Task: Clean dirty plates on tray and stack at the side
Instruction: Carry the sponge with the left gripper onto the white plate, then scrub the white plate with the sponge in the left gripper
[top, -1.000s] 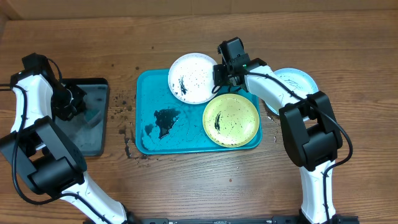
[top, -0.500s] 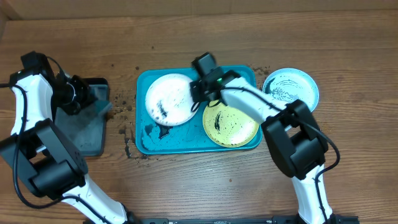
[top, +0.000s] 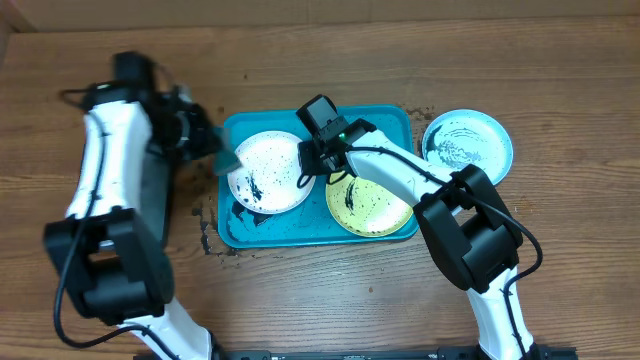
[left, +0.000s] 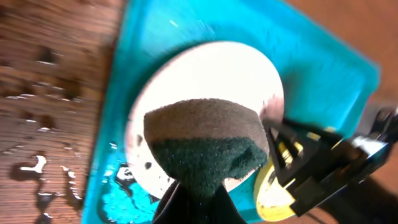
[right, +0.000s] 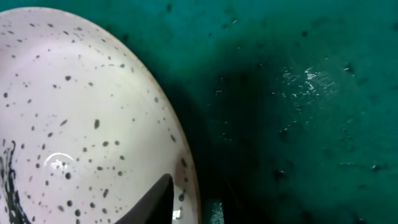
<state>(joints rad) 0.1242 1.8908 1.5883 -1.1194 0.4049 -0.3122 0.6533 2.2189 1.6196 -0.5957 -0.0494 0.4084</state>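
Observation:
The white-rimmed plate (top: 265, 172), flecked with black specks, sits at the left of the turquoise tray (top: 385, 120). My right gripper (top: 305, 165) is partly open at its right rim, one finger on top (right: 186, 208). The plate also shows in the right wrist view (right: 74, 112) and the left wrist view (left: 211, 68). My left gripper (top: 215, 150) is shut on a dark green sponge (left: 205, 146), held just over the plate's left edge. The yellow-green plate (top: 372, 202) lies in the tray's right part. The light blue plate (top: 467, 145) lies on the table, right of the tray.
The black tray (top: 158, 215) is mostly hidden under my left arm, left of the turquoise tray. Water drops and dark crumbs (top: 200, 215) dot the wood between the two trays. A dark smear (top: 240, 215) lies on the tray floor near its front left corner.
My right gripper has dragged the white plate from the tray's back towards its left. My left arm has swung right from the black tray to the turquoise tray's left edge with the sponge.

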